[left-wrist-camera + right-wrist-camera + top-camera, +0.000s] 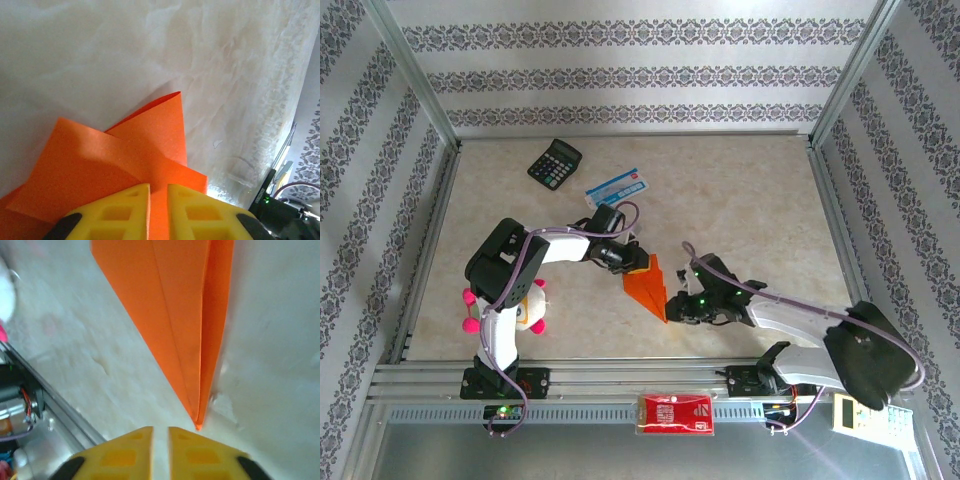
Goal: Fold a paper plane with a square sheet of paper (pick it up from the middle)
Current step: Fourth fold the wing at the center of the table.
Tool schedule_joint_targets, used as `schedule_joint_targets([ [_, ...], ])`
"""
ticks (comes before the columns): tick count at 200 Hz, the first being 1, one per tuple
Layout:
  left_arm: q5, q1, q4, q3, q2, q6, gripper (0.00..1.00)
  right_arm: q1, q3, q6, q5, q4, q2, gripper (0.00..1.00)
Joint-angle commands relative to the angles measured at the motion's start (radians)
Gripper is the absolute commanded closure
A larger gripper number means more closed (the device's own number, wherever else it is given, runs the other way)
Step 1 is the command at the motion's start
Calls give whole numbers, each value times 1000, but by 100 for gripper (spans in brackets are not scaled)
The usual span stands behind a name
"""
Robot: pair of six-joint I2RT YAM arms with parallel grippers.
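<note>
The folding seems to be at its last step: the plane (648, 285) already lies on the table (750, 200) as a slim dart, between both arms. The left gripper (158, 186) sits over the wide tail with its fingers nearly together, orange showing in the thin slit; I cannot tell if it pinches. The right gripper (160, 429) is also nearly pressed together, holds nothing, and stands just beside the nose. I think the next move needs a gentle lift away, without dragging the paper.
</note>
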Motion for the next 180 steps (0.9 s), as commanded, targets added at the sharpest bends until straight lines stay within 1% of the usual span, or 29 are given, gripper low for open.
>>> schedule_joint_targets([
  [1,-3,13,69,-2,-46,-66,76,-13,61,-7,165,21,-18,77],
  [10,6,16,90,3,-63,-86,75,-24,78,-11,208,21,-5,74],
  [19,12,17,97,13,-77,-100,73,-41,91,-13,224,39,16,72],
  [32,6,21,93,24,-99,-103,68,-58,113,-17,219,64,58,70],
  [52,-8,39,85,23,-131,-109,67,-61,158,-41,213,68,132,67],
  [105,-33,106,52,-33,-197,-97,67,-62,213,-59,135,142,287,68],
  [124,-33,116,45,-49,-202,-91,68,-59,221,-59,114,162,319,69],
  [152,-29,127,44,-66,-195,-90,68,-52,223,-50,91,191,353,73],
  [180,-27,136,38,-76,-190,-85,69,-38,229,-46,81,209,383,74],
])
